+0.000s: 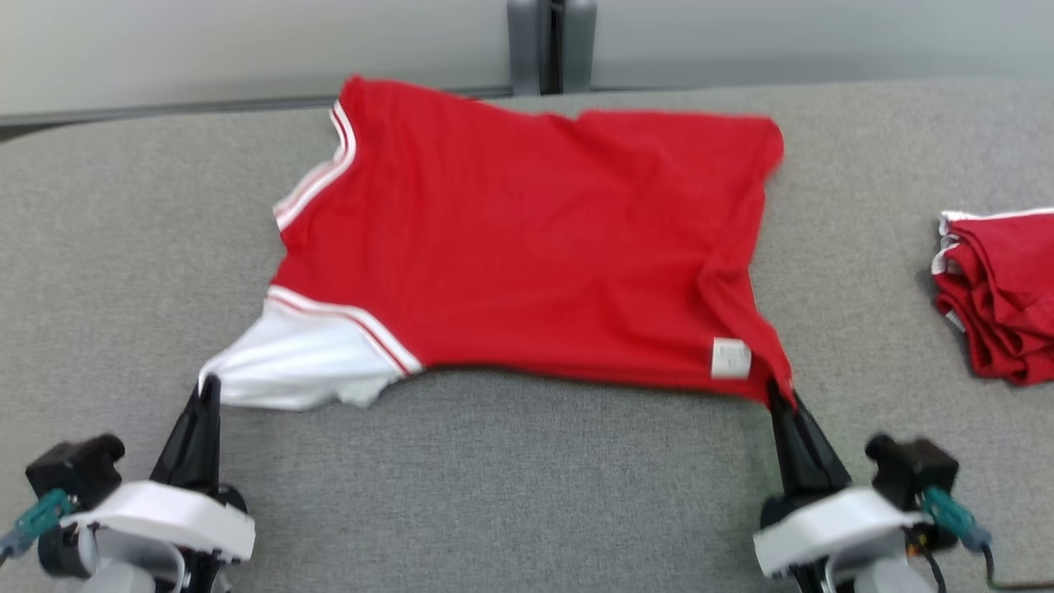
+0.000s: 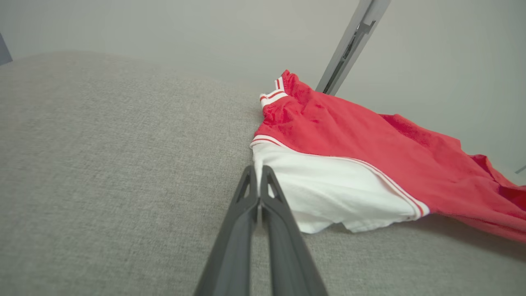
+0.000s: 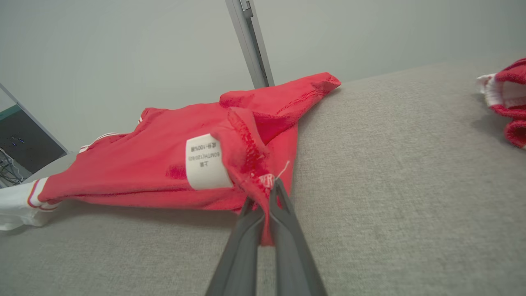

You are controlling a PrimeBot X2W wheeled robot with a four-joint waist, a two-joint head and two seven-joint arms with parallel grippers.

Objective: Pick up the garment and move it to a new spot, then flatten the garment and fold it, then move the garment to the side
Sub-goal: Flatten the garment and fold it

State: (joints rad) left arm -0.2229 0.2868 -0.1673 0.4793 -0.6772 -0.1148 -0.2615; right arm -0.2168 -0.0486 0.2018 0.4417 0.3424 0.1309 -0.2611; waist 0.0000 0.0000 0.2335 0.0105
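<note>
A red garment (image 1: 527,239) with white striped trim and a white sleeve (image 1: 288,362) lies spread across the grey table, its near edge lifted slightly. My left gripper (image 1: 207,385) is shut on the tip of the white sleeve (image 2: 328,185), fingers (image 2: 263,193) pinched together in the left wrist view. My right gripper (image 1: 778,394) is shut on the red hem corner (image 3: 257,164), beside a white care label (image 3: 205,162). The label (image 1: 730,358) also shows in the head view near that corner.
A second red garment (image 1: 1000,288), folded and bunched, lies at the table's right edge, also seen as a red bundle (image 3: 509,107). A grey post (image 1: 550,45) stands behind the table. Bare grey table (image 1: 527,494) stretches between my two arms.
</note>
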